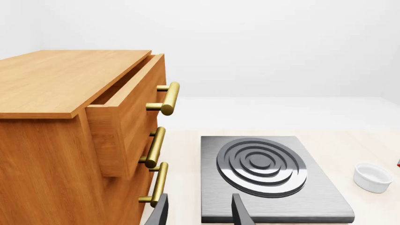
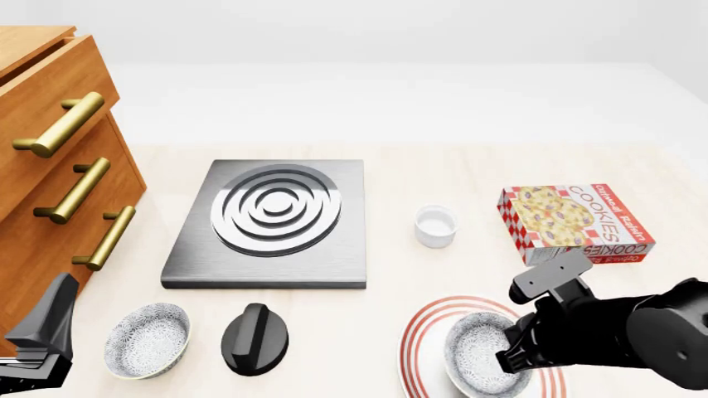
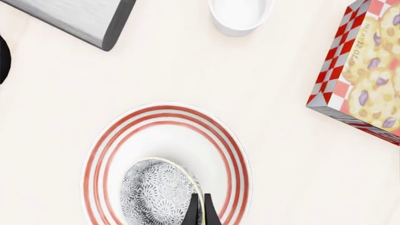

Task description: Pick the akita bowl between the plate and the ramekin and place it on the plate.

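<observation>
Pinching the bowl [image 3: 159,194] rim between our right gripper [image 3: 201,211] fingers, we hold it over the plate [image 3: 166,122]; only releasing remains, we judge.

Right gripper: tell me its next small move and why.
Probably open the fingers and let go. The right gripper pinches the rim of the bowl, and the bowl already sits over the plate inside its red rings. Whether the bowl's base touches the plate cannot be told, so ease down first if needed.

dresser [image 2: 45,166] wood, matt | handles [image 2: 61,124] brass, glossy | hob [image 2: 271,224] brushed metal
</observation>
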`<action>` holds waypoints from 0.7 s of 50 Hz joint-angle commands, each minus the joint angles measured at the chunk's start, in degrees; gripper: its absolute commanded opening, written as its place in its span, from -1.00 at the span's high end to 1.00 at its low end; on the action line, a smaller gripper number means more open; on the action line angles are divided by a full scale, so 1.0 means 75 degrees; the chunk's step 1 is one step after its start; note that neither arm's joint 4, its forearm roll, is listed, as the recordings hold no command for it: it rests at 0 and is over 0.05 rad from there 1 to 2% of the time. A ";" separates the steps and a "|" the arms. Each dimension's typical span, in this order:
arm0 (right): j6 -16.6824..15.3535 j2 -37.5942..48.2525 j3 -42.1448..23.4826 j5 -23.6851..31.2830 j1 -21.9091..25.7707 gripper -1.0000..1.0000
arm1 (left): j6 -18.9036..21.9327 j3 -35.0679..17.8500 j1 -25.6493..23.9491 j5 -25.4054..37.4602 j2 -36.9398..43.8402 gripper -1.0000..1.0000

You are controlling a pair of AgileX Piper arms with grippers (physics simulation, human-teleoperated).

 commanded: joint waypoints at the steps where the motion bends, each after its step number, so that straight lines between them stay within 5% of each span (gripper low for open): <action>1: -0.0038 0.0441 0.0014 -0.0254 0.0231 1.00 | 0.0000 0.0000 0.0000 0.0000 0.0000 -1.00; 11: -0.0259 0.0310 -0.0126 -0.0047 0.0110 1.00 | 0.0000 0.0000 0.0000 0.0000 0.0000 -1.00; 12: -0.0270 0.0313 -0.0131 -0.0039 0.0106 -1.00 | 0.0000 0.0000 0.0000 0.0000 0.0000 -1.00; 16: -0.0330 0.0154 -0.0231 0.0161 0.0061 -1.00 | 0.0000 0.0000 0.0000 0.0000 0.0000 -1.00; 17: -0.0914 -0.0110 -0.0127 0.0288 -0.0297 -1.00 | 0.0000 0.0000 0.0000 0.0000 0.0000 -1.00; 19: -0.0691 -0.0089 -0.0237 0.0379 -0.0174 -1.00 | 0.0000 0.0000 0.0000 0.0000 0.0000 -1.00; 21: -0.1266 -0.0594 -0.0244 0.0730 -0.0653 -1.00 | 0.0000 0.0000 0.0000 0.0000 0.0000 -1.00; 35: -0.1736 -0.2051 -0.1974 0.3026 -0.1032 -1.00 | 0.0000 0.0000 0.0000 0.0000 0.0000 -1.00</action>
